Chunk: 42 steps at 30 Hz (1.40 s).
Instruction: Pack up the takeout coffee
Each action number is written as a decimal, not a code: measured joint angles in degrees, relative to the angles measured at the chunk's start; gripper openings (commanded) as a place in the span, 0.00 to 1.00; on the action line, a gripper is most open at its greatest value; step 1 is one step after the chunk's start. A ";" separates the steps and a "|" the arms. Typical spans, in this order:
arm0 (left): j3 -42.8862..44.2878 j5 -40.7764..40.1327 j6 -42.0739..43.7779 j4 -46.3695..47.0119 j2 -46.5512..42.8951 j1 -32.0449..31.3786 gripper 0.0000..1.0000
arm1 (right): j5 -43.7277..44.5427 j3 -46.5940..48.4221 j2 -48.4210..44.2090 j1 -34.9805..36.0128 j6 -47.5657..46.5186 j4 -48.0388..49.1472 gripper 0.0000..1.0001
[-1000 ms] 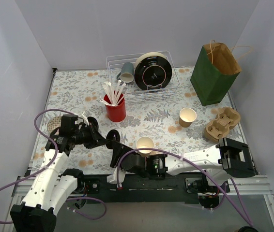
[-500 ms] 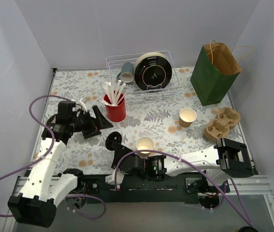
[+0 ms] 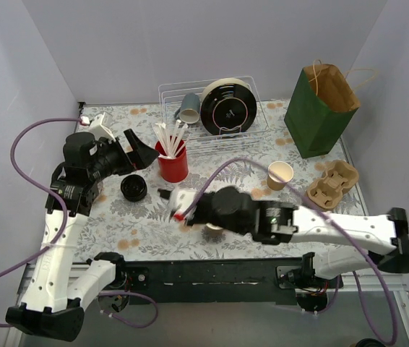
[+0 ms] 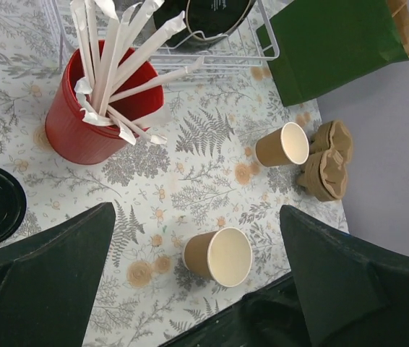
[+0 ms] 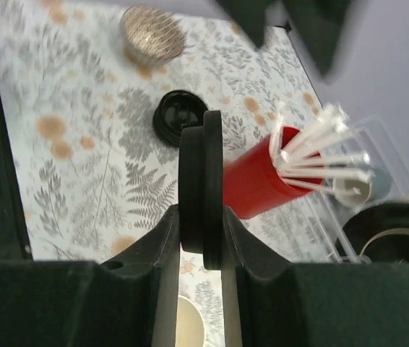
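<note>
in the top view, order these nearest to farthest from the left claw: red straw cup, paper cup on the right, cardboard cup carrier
From the left claw, open, on the left side:
1. red straw cup, just to its right.
2. paper cup on the right, well past the middle.
3. cardboard cup carrier, at the right edge, just beyond that cup.

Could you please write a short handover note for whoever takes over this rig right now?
Left gripper: jaws open, empty, raised beside the red straw cup.
Right gripper: jaws shut on a black lid, held edge-on by the near paper cup.
A second black lid lies on the table. The second paper cup stands near the cup carrier. The green bag is at the far right.
Done: no cup lidded yet; carrier empty.
To do: lid both cups, seat them in the carrier, probably add straws, load the bag.
</note>
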 measured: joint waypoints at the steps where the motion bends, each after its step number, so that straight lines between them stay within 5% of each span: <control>1: -1.09 -0.04 0.07 0.87 -1.16 0.00 0.97 | -2.97 -0.24 -3.06 -3.17 5.46 -0.35 0.16; 7: -10.47 6.12 0.07 6.78 -8.20 0.00 0.91 | -21.27 -6.84 -17.09 -23.96 28.92 -0.81 0.17; 12: -19.39 13.44 -0.90 11.63 -12.11 0.00 0.88 | -36.39 -12.31 -18.95 -33.22 42.12 -2.14 0.17; 18: -26.82 19.12 -2.58 14.56 -16.63 0.00 0.87 | -56.50 -29.68 -19.15 -46.77 59.17 7.96 0.16; 29: -33.11 22.21 -7.61 19.87 -17.05 -2.14 0.81 | -71.60 -38.69 -18.99 -48.50 74.07 20.72 0.15; 38: -33.79 13.27 -10.54 26.82 -10.27 -19.82 0.79 | -73.72 -38.69 -14.93 -49.35 76.32 22.69 0.16; 42: -34.27 9.75 -10.99 28.68 -6.86 -22.86 0.78 | -73.96 -38.45 -12.85 -50.29 76.02 22.34 0.15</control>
